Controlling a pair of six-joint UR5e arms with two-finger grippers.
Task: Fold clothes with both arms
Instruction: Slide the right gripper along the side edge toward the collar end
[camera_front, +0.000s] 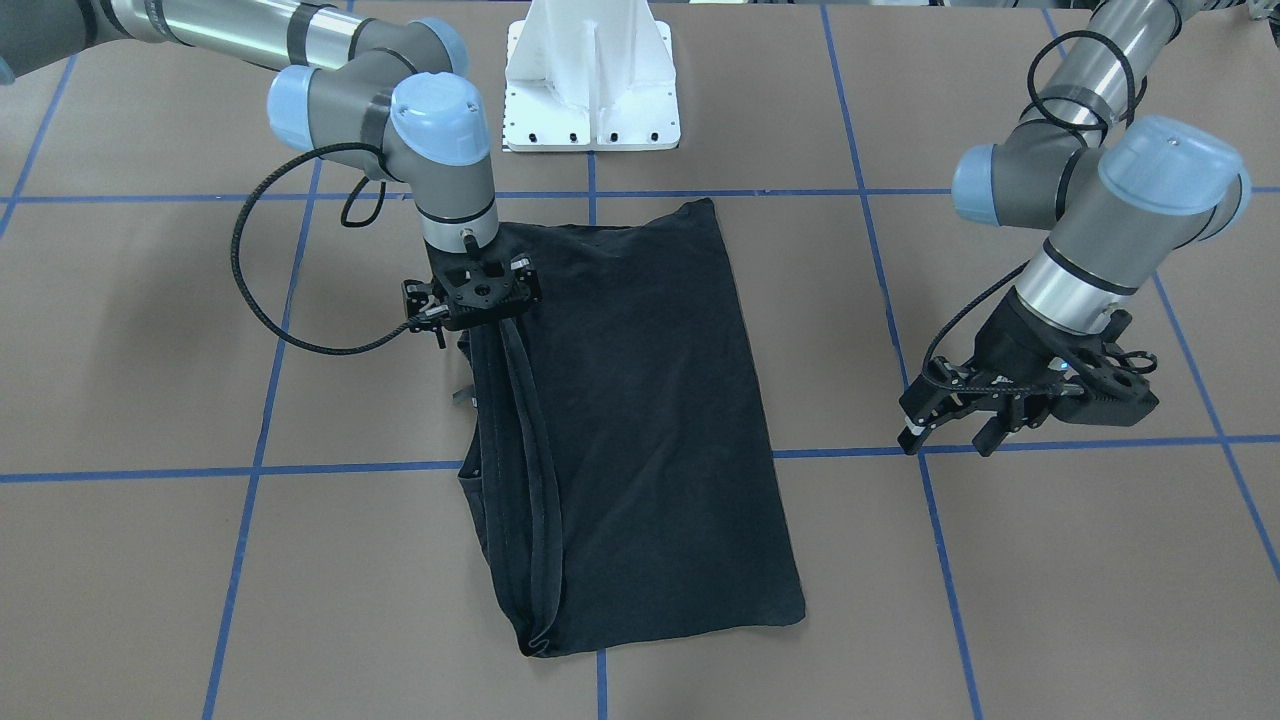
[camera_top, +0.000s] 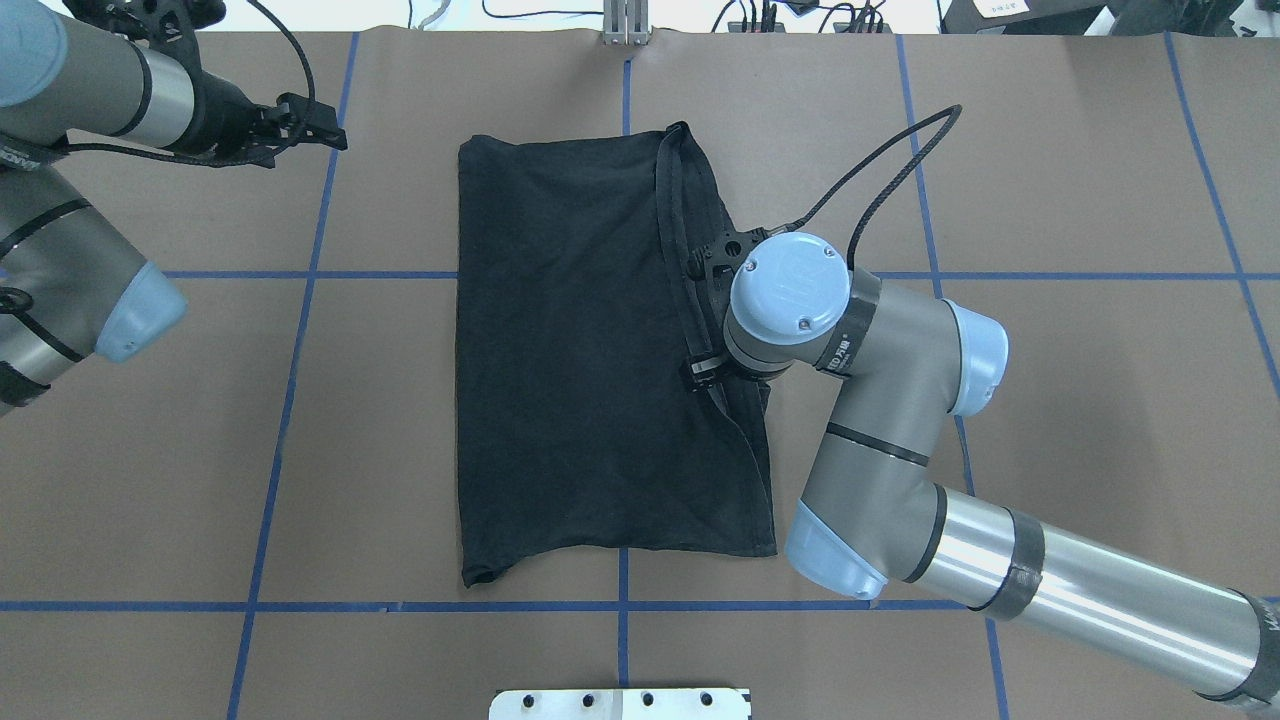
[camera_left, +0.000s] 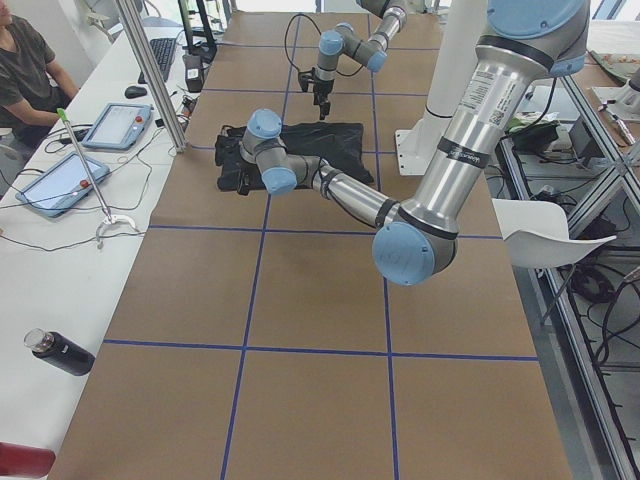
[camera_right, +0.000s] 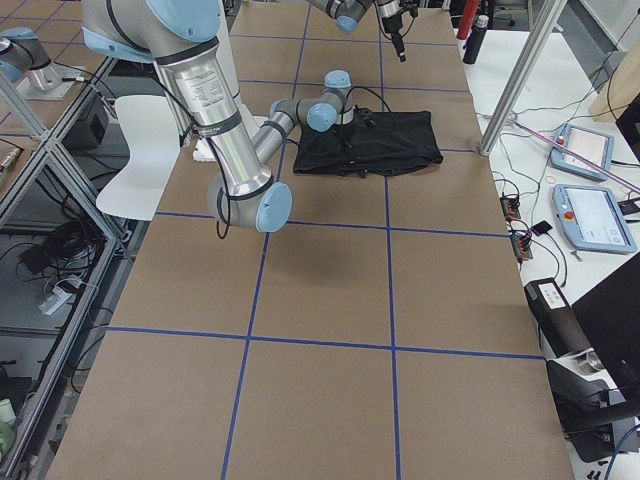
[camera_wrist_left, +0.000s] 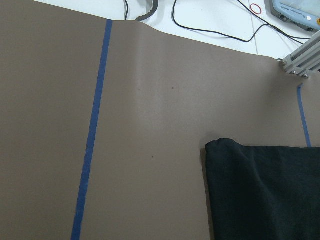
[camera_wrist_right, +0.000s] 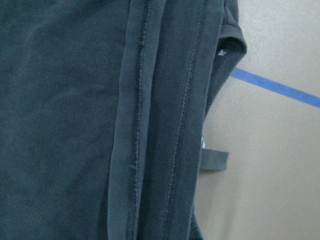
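Note:
The black T-shirt (camera_top: 580, 350) lies folded into a long rectangle in the middle of the brown table (camera_top: 1050, 400), its logo hidden. Stacked hems run along its edge on the robot's right (camera_wrist_right: 150, 125). My right gripper (camera_front: 480, 300) points straight down onto that hemmed edge, near its middle (camera_top: 705, 315). Its jaws look spread, and its tips are hidden under the wrist. My left gripper (camera_front: 947, 445) hangs open above bare table, off the shirt's far left corner (camera_top: 325, 125). That corner (camera_wrist_left: 265, 195) shows in the left wrist view.
The white pedestal base (camera_front: 592, 90) stands at the robot's side of the table. Blue tape lines (camera_top: 290, 400) grid the surface. A side bench with tablets (camera_left: 60, 180), cables, a dark bottle (camera_left: 60, 352) and a seated person (camera_left: 25, 60) runs along the operators' side.

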